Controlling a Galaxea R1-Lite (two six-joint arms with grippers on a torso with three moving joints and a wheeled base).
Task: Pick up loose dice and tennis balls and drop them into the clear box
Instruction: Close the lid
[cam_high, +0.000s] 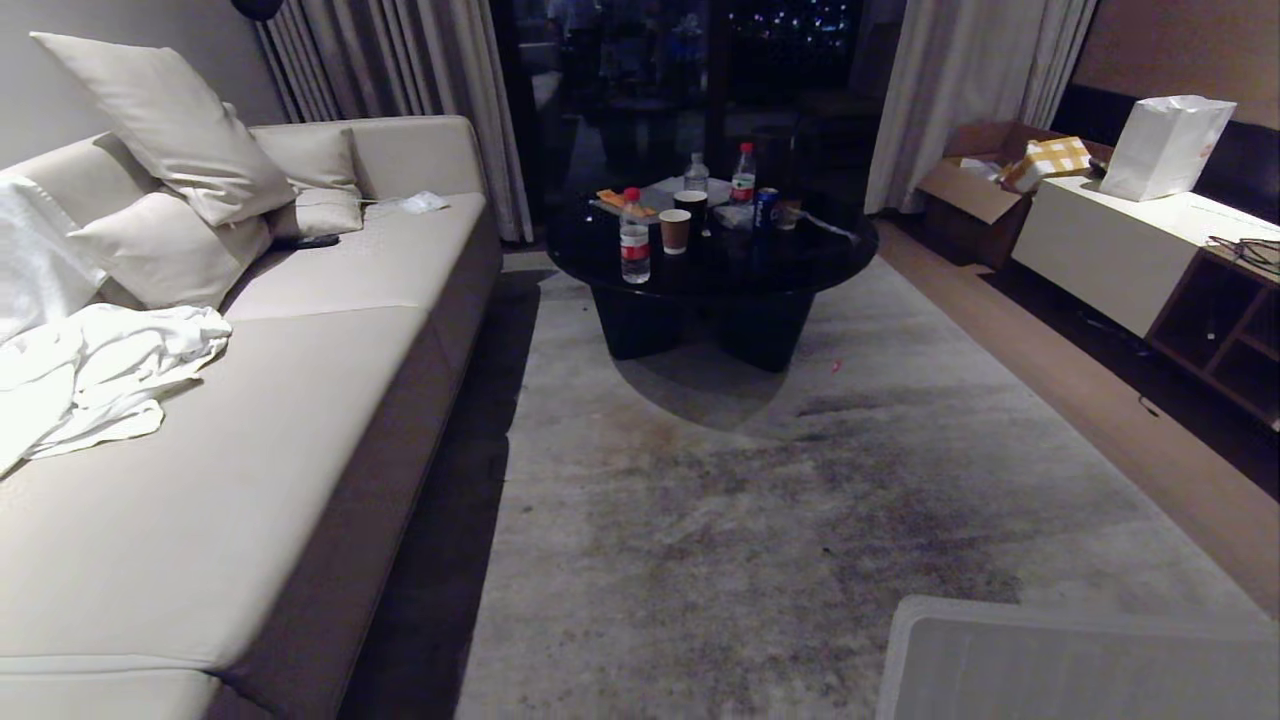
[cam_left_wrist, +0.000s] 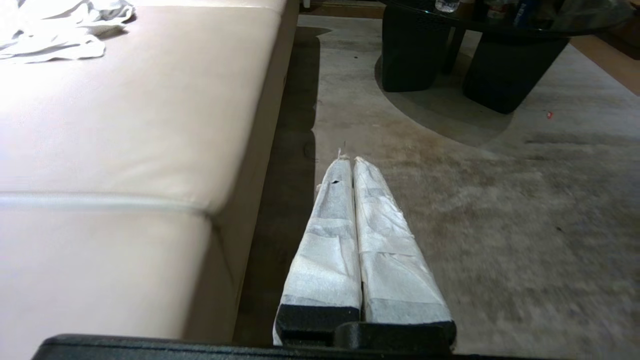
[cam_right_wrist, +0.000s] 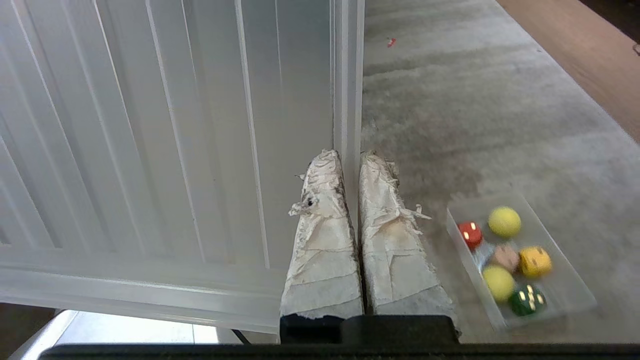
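The clear box (cam_right_wrist: 571, 294) sits on the grey carpet, seen only in the right wrist view. Inside it lie two tennis balls (cam_right_wrist: 504, 221) (cam_right_wrist: 498, 282) and the dice: red (cam_right_wrist: 470, 233), tan (cam_right_wrist: 506, 257), yellow (cam_right_wrist: 534, 261) and dark green (cam_right_wrist: 526, 300). My right gripper (cam_right_wrist: 350, 156) is shut and empty, a short way to the side of the box, with the rim of a ribbed translucent panel (cam_right_wrist: 175, 125) showing just beyond its tips. My left gripper (cam_left_wrist: 350, 161) is shut on nothing, over the carpet beside the sofa. Neither gripper shows in the head view.
A long beige sofa (cam_high: 250, 420) with pillows and a white cloth (cam_high: 100, 370) runs along the left. A round black table (cam_high: 710, 270) carrying bottles and cups stands ahead on the carpet. The ribbed panel (cam_high: 1060, 660) fills the near right corner. A low white cabinet (cam_high: 1110, 240) lines the right.
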